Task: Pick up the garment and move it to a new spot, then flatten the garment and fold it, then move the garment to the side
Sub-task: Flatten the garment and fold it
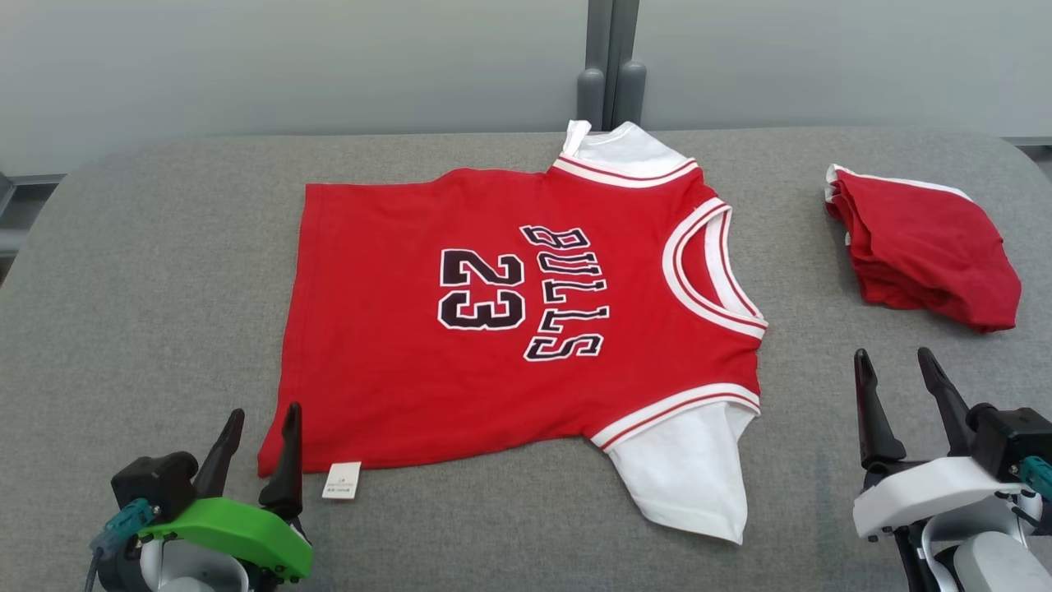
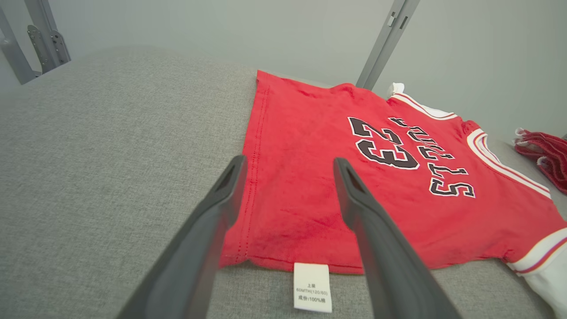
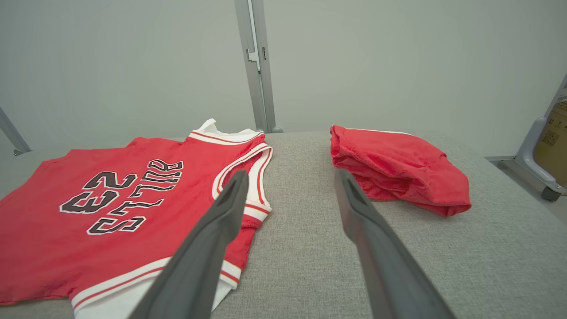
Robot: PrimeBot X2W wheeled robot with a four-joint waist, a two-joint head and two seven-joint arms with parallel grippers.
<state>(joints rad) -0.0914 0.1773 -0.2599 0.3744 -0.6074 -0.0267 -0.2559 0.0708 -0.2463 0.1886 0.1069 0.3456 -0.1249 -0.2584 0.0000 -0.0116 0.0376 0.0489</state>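
The garment (image 1: 526,312) is a red jersey with white sleeves and black "BULLS 23" print, spread flat on the grey table (image 1: 148,271), neck to the right. It also appears as the garment (image 2: 336,186) and the garment (image 3: 102,212) in the wrist views. My left gripper (image 1: 265,419) stands open at the jersey's near left corner, above the hem and the white care label (image 2: 312,287). My right gripper (image 1: 896,366) is open over bare table, right of the near sleeve (image 1: 690,469). Nothing is between either pair of fingers.
A second red garment (image 1: 925,247), folded into a bundle with white trim, lies at the table's far right. Grey posts (image 1: 608,86) stand behind the table against a pale wall. The table's rounded edges curve off at far left and far right.
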